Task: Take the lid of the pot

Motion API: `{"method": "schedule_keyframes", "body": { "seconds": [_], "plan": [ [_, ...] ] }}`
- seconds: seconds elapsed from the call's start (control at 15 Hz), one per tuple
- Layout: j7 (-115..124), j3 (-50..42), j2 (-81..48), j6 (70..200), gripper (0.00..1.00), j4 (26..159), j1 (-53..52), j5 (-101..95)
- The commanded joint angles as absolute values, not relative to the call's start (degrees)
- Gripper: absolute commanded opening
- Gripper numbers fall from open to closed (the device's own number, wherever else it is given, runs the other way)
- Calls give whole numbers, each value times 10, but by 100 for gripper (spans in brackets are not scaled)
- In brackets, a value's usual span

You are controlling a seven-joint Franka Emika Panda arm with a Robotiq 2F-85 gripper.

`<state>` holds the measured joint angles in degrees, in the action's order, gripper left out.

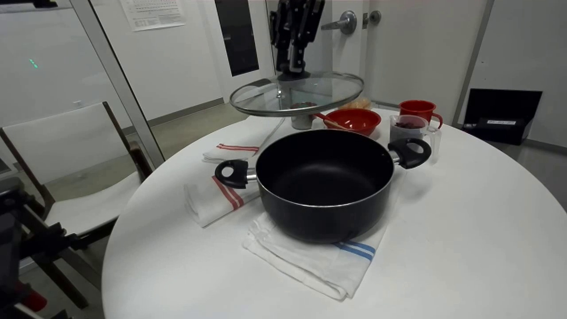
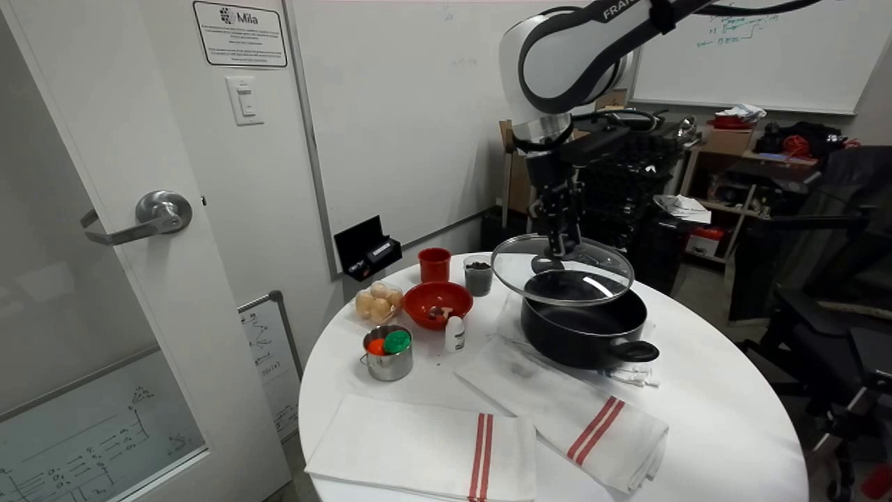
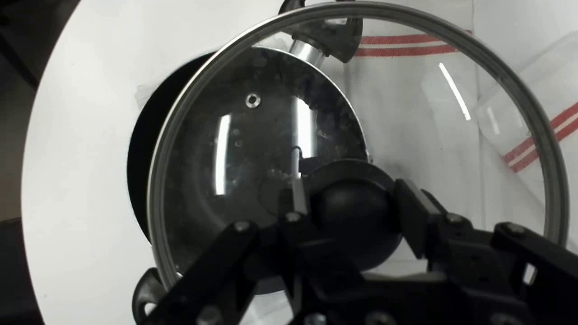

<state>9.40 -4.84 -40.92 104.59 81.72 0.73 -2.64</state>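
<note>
Above the level of the pot (image 1: 328,223), the hand (image 1: 290,68) grips the glass lid (image 1: 316,92) by its knob (image 3: 354,237).

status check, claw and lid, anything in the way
Claw closed on the lid's black knob. Lid held up, apart from the pot. Nothing but the claw seen touching it.

You can read "Mila" on the wall sign (image 2: 241,42) in an exterior view, above lines too small to make out, and "FRAN", cut off at the top edge, on the robot arm (image 2: 575,73).
</note>
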Motion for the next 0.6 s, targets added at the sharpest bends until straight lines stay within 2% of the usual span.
{"method": "schedule_keyframes", "body": {
  "seconds": [0.0,0.53],
  "plan": [
    [63,-40,-402,1000,24,793,-34,-88],
    [-7,-9,-432,987,24,756,-101,-182]
  ]
}}
